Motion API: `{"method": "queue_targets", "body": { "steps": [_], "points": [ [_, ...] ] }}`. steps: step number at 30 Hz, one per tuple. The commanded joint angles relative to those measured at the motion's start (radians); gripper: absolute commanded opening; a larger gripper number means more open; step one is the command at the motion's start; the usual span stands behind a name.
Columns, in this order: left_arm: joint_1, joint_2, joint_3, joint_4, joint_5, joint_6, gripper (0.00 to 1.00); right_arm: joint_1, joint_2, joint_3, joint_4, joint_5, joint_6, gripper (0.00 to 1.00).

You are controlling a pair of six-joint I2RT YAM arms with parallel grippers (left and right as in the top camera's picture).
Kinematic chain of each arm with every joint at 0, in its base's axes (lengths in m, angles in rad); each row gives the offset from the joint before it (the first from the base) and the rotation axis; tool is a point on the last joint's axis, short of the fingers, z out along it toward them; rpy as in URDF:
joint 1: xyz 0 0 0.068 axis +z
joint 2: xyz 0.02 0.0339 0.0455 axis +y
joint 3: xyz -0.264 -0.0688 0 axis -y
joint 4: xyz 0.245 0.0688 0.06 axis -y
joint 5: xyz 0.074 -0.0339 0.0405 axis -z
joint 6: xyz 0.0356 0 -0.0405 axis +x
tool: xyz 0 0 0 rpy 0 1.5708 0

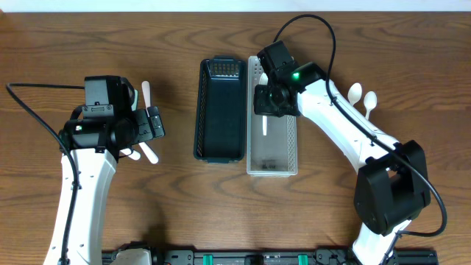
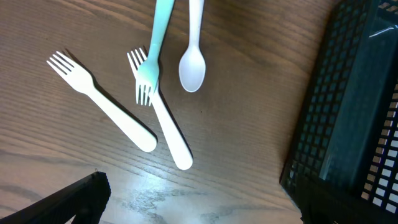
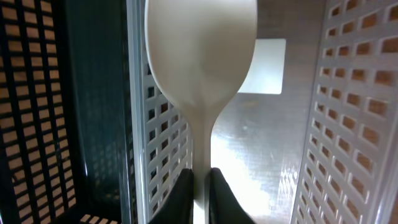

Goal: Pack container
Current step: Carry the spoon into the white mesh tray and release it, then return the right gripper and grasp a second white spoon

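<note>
My right gripper is shut on the handle of a white spoon and holds it over the white basket, near its left wall; the spoon also shows in the overhead view. The fingertips pinch the handle. My left gripper is open and empty above the table. Below it lie a white fork, a second white fork, a teal fork crossing that second one, and a white spoon.
A black basket stands left of the white one, touching it; its corner shows in the left wrist view and its wall in the right wrist view. Two more white spoons lie right of the right arm.
</note>
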Motion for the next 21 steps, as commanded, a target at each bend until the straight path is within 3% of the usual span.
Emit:
{"method": "queue_targets", "body": {
  "steps": [1,2,6,12,16,21],
  "points": [
    [0.001,0.005,0.019,-0.003,-0.019,0.02,0.98,-0.002,-0.001,-0.003,0.044,0.036,-0.056,0.47],
    [0.001,0.005,0.019,-0.003,-0.019,0.021,0.98,-0.002,-0.001,-0.002,0.061,0.036,-0.124,0.58],
    [0.001,0.005,0.019,-0.003,-0.019,0.021,0.98,-0.029,-0.034,0.038,0.037,0.083,-0.181,0.43],
    [0.001,0.005,0.019,-0.003,-0.019,0.02,0.98,-0.203,-0.14,0.058,0.006,0.244,-0.181,0.52],
    [0.001,0.005,0.019,-0.003,-0.019,0.02,0.98,-0.39,-0.13,0.05,-0.064,0.28,-0.181,0.52],
    [0.001,0.005,0.019,-0.003,-0.019,0.02,0.98,-0.565,-0.063,0.006,-0.111,0.185,-0.18,0.47]
  ]
}}
